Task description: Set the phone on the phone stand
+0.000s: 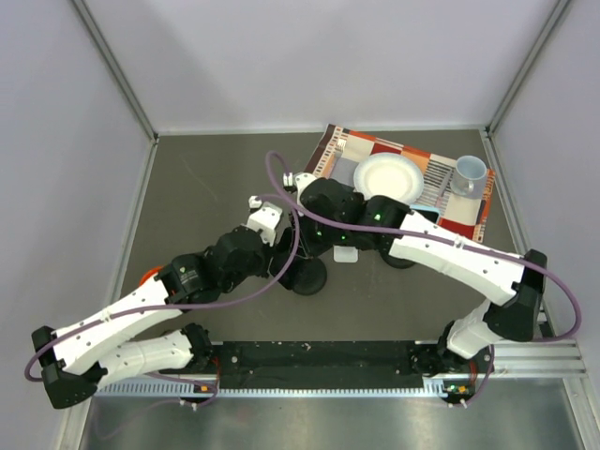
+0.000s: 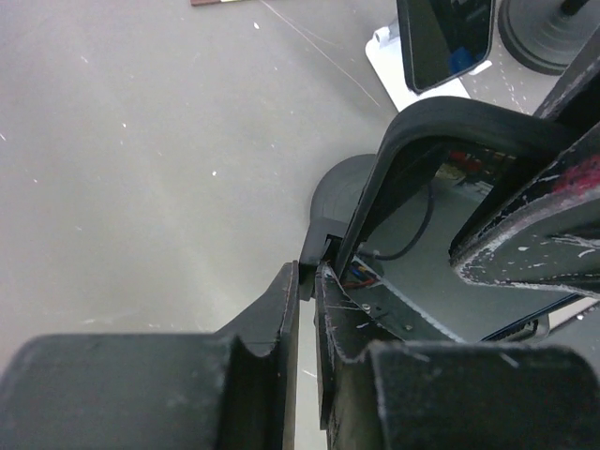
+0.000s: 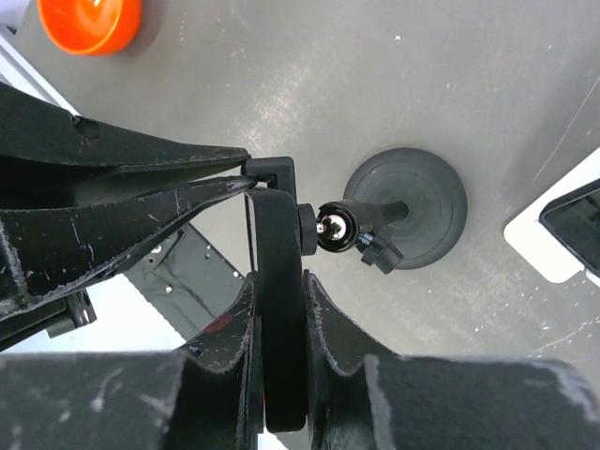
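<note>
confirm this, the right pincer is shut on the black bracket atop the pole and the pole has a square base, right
Not quite. The base is round, not square; the right wrist view shows it. The rest holds: the right pincer is shut on the black bracket atop the pole.

I count one phone (image 2: 445,37), one phone stand (image 2: 398,80), one black pole holder (image 3: 417,202), one plate (image 1: 389,176), one cup (image 1: 470,174), one patterned mat (image 1: 375,148), one orange bowl (image 3: 89,21) at nine o'clock
</note>
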